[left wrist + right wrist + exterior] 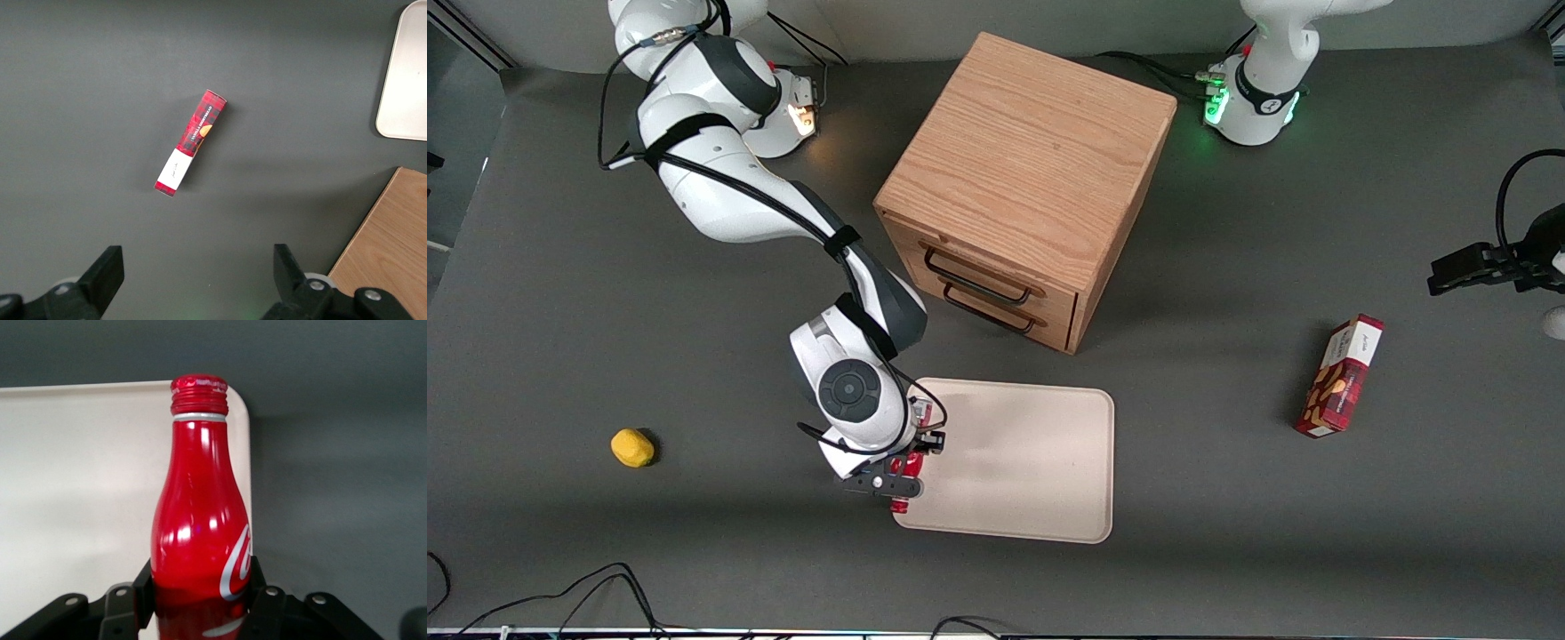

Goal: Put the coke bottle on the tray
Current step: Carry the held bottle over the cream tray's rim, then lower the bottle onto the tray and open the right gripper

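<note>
Surface: dark grey matte table [560,551] fills every view, with black cables trailing along the edge nearest the front camera.
Gripper: the right arm's gripper [895,481] hangs over the tray's corner at the working arm's end, nearest the front camera.
Jaws: closed part-way onto the bottle's lower body, one finger [150,587] pressed against each side; they hold nothing else.
Coke bottle: the coke bottle [200,527] sits between the fingers, its red cap and neck pointing away from the wrist; white lettering shows just above the grip. In the front view only a small red part of it [900,506] shows under the gripper.
Bottle against tray: in the wrist view the bottle lies over the tray's rounded corner, with grey table beside it; whether it touches the tray cannot be told.
Tray: pale beige tray [1032,462] lies flat in front of the drawers, nearer the front camera than the cabinet.
Cabinet: wooden two-drawer cabinet [1032,169] with dark handles stands mid-table.
Snack box: red snack box [1341,377] lies toward the parked arm's end, well apart from the tray.
Yellow object: small yellow object [632,447] rests toward the working arm's end.
</note>
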Controlling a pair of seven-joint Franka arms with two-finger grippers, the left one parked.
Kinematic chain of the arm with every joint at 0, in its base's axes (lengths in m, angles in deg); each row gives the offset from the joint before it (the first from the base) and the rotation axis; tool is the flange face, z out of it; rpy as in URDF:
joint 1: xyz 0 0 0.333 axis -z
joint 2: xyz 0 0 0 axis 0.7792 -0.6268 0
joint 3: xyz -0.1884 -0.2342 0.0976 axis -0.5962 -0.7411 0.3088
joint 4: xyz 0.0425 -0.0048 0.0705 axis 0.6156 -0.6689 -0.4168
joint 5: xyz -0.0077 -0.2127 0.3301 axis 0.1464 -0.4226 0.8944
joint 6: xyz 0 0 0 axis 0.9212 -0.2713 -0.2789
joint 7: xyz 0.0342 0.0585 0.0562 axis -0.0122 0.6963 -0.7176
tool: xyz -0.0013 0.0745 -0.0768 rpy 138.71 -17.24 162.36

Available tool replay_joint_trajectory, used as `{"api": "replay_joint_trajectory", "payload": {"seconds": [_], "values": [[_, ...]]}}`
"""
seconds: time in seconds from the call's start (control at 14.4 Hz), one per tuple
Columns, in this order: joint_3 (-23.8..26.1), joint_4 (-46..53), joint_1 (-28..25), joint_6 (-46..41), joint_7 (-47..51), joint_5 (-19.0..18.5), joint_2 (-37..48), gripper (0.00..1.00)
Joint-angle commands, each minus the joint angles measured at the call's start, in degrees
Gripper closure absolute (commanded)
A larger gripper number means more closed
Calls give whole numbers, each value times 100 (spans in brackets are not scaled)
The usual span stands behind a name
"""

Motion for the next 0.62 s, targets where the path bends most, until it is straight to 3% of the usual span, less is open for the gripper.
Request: {"api": "replay_joint_trajectory", "payload": {"seconds": [0.0,0.55], "values": [[-92,296,-122,229,-246,49,-264,100],[-100,279,-157,397,-334,49,-423,100]]}}
